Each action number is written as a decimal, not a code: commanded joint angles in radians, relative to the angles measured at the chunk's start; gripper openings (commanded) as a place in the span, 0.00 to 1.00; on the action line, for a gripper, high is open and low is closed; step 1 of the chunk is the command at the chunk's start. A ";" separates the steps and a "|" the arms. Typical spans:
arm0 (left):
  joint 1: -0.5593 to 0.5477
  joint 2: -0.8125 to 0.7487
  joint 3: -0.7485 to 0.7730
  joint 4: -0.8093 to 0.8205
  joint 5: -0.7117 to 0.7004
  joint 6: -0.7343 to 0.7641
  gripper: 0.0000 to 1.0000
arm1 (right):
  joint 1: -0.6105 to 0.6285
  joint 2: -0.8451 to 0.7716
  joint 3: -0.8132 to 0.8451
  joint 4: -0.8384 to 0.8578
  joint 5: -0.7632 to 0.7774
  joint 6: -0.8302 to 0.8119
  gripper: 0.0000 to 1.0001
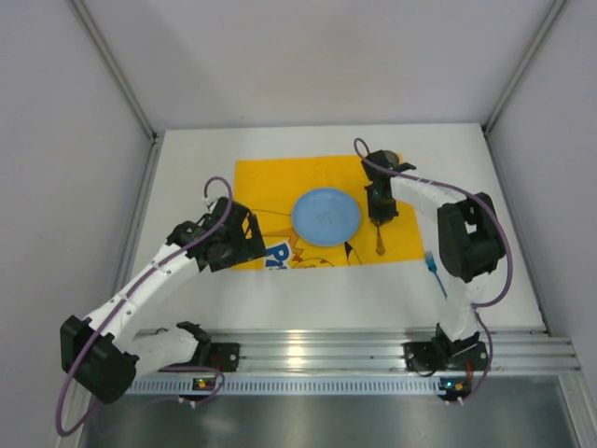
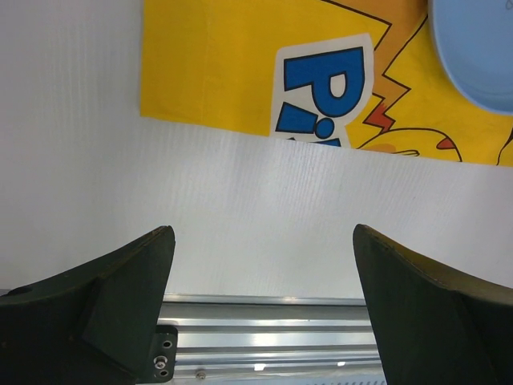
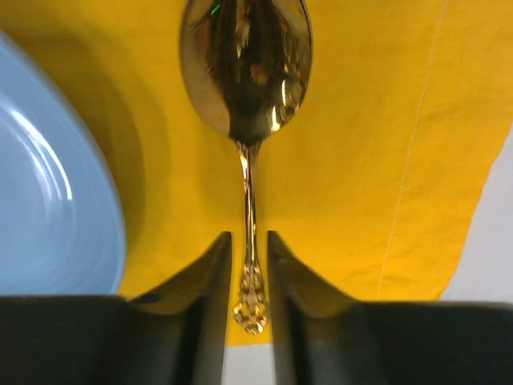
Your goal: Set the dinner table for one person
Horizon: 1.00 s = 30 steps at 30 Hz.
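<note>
My right hand (image 3: 248, 237) straddles the handle of the gold spoon (image 3: 247, 72), just right of the blue plate (image 1: 326, 217). Its fingers are nearly together, and I cannot tell if they pinch. My left hand (image 2: 263, 231) hangs spread wide, left of the plate. The table (image 1: 187, 168) lies under the plate's yellow mat (image 1: 266, 187).

We see the white-and-black left arm (image 1: 154, 275) bent at the elbow, reaching fwd & inward. Its black two-finger left gripper (image 2: 263, 241) gapes wide, angled down. The white-and-black right arm (image 1: 424, 196) rises to a high elbow w/ forearm stretched inward. Black right gripper (image 3: 249, 241) points down, jaws a sliver apart.
</note>
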 commanded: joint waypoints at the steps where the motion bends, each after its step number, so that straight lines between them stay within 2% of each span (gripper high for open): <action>1: -0.005 0.008 0.046 -0.026 -0.003 -0.007 0.99 | 0.002 0.004 0.045 0.035 0.039 0.015 0.30; 2: -0.005 0.011 0.050 -0.027 -0.003 -0.005 0.99 | 0.002 0.002 0.045 0.036 0.042 0.018 0.38; 4: -0.004 0.025 0.060 -0.030 -0.005 -0.002 0.98 | 0.004 -0.004 0.045 0.035 0.033 0.020 0.47; 6: -0.005 0.034 0.073 -0.035 -0.008 0.001 0.99 | 0.005 -0.025 0.036 0.035 0.033 0.017 0.53; 9: -0.005 0.048 0.081 -0.033 -0.006 -0.001 0.99 | 0.007 -0.099 0.012 0.021 0.048 0.004 0.56; 13: -0.005 0.051 0.071 -0.021 -0.003 -0.005 0.98 | -0.008 -0.301 -0.067 -0.013 0.102 -0.011 0.60; 15: -0.005 0.045 0.045 -0.003 -0.002 -0.012 0.99 | -0.047 -0.408 -0.146 -0.040 0.094 -0.005 0.61; 21: -0.005 0.040 -0.031 0.080 0.046 -0.030 0.98 | -0.188 -0.594 -0.382 -0.114 0.041 0.076 0.61; 22: -0.005 0.043 -0.043 0.101 0.053 -0.032 0.98 | -0.218 -0.605 -0.439 -0.119 0.031 0.085 0.58; 23: -0.005 0.052 -0.048 0.112 0.064 -0.030 0.99 | -0.304 -0.613 -0.468 -0.111 -0.013 0.083 0.54; 24: -0.005 0.060 -0.051 0.120 0.069 -0.028 0.98 | -0.344 -0.617 -0.498 -0.104 -0.027 0.081 0.47; 30: -0.005 0.095 -0.057 0.175 0.095 -0.004 0.98 | -0.470 -0.526 -0.438 -0.105 -0.038 0.044 0.47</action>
